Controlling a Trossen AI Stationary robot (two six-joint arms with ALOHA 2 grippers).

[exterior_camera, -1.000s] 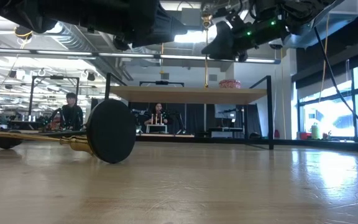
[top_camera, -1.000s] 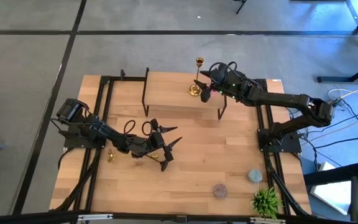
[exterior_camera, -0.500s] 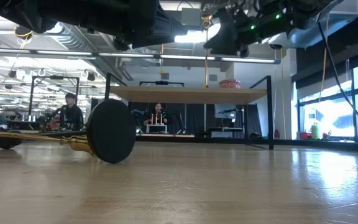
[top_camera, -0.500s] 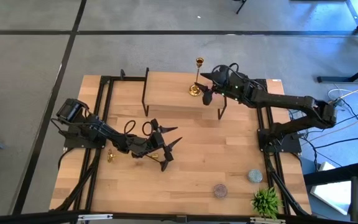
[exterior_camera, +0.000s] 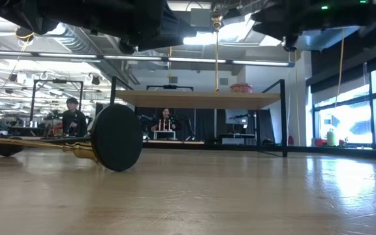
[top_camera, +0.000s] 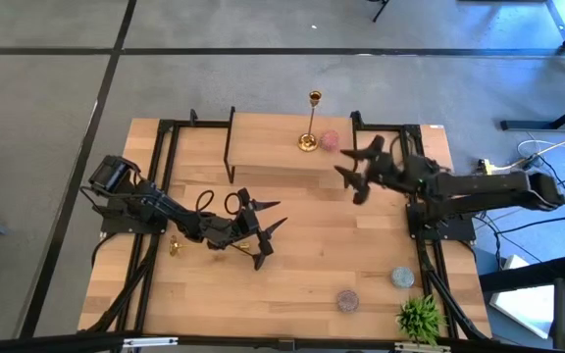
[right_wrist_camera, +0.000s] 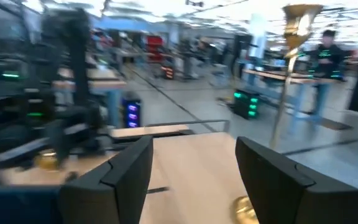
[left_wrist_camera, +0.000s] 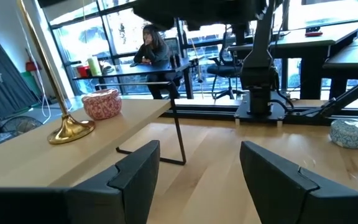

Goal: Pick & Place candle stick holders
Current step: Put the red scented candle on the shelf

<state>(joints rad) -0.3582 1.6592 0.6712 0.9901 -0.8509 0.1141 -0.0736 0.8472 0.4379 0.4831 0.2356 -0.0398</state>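
Wooden table (top_camera: pixel 302 255) occupied by raised shelf (top_camera: pixel 273 147). Right gripper (top_camera: pixel 357 174), fingers spread and empty, seen withdrawn from shelf since a second ago. Left gripper (top_camera: pixel 266 230) parked mid-table, fingers spread. Gold candle stick holder (top_camera: pixel 311 123) left upright on shelf: placement judged done. Second gold holder (exterior_camera: pixel 64 147) lying on table, unpicked.

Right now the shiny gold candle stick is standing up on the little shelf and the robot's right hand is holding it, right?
Not quite. The gold candle stick holder does stand upright on the raised shelf, but the right hand is not holding it. The high view shows that hand open and empty, off to the side of the shelf, apart from the stem.
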